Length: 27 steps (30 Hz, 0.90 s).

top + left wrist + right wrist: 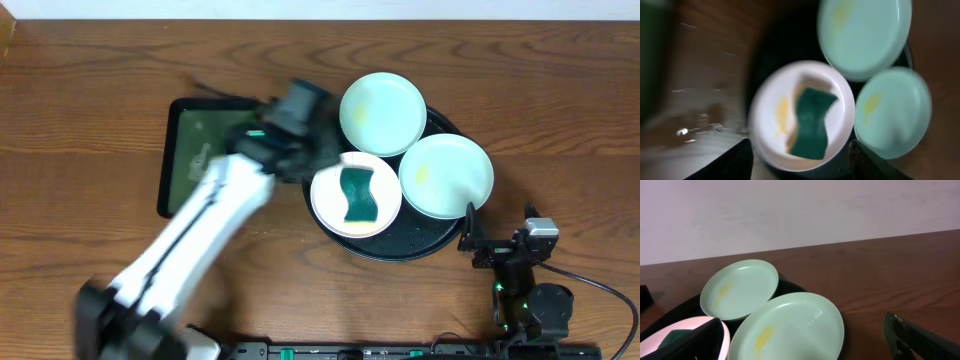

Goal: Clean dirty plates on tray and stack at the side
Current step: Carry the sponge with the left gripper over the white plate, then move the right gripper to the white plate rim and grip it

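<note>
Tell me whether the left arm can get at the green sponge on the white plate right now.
Probably yes. The left gripper hangs above the white plate with its jaws apart. The sponge lies bare on top of the plate, and nothing crosses the way down to it.
</note>
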Tool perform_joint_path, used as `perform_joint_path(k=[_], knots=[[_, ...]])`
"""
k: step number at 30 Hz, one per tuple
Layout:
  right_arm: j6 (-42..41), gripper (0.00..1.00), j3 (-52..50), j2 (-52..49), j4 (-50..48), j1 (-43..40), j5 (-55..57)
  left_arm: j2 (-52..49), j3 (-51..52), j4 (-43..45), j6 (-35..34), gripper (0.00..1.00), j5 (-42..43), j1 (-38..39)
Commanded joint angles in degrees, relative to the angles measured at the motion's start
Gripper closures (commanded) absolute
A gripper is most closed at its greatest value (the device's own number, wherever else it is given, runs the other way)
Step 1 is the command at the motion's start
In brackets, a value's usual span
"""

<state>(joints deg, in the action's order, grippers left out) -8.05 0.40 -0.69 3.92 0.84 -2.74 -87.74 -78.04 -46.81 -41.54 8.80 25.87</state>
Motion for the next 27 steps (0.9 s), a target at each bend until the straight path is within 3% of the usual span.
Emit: perform_joint_path(k=[1,4,7,11,13,15,18,20,22,27], knots=[[0.6,0.01,-0.1,0.3,0.2,-0.5,0.3,4.8,-0.7,-4.7,3.0,0.36,-0.5,-7.0],[-0.9,0.01,-0.1,0.3,-3.7,-0.5,0.2,7.6,-0.7,-10.7,3.0,0.33,-0.5,-13.6],[-8.9,0.01,-0.1,0.3,-11.4,-0.5,-5.7,8.3,-0.7,-15.2,3.0,0.29,-0.5,-18.4],[-11.3,0.01,-0.1,0.3,-12.8,-0.5,-8.7,8.0,-0.7,-19.6,3.0,0.26,-0.5,-22.6],[-17.6,0.01,-0.1,0.3,-17.1,-0.5,-13.0,8.0,-0.7,-20.6,3.0,0.24,-0.5,-23.7],[-23.5,0.01,-0.1,0.3,-28.3,-0.5,-15.9,8.0,-0.7,-20.9,3.0,0.24,-0.5,-24.0],[-24.5,0.01,1.1,0.3,-47.3,-0.5,-14.3,8.0,-0.7,-20.9,3.0,0.23,-0.5,-24.0],[-24.4,0.01,5.2,0.2,-49.6,-0.5,-9.4,8.0,-0.7,-20.9,3.0,0.23,-0.5,-24.0],[-20.0,0.01,12.8,-1.0,-42.4,-0.5,-8.8,8.0,-0.7,-20.9,3.0,0.23,-0.5,-24.0],[0.0,0.01,45.2,-16.8,7.0,-0.5,-10.0,8.0,-0.7,-20.9,3.0,0.23,-0.5,-24.0]])
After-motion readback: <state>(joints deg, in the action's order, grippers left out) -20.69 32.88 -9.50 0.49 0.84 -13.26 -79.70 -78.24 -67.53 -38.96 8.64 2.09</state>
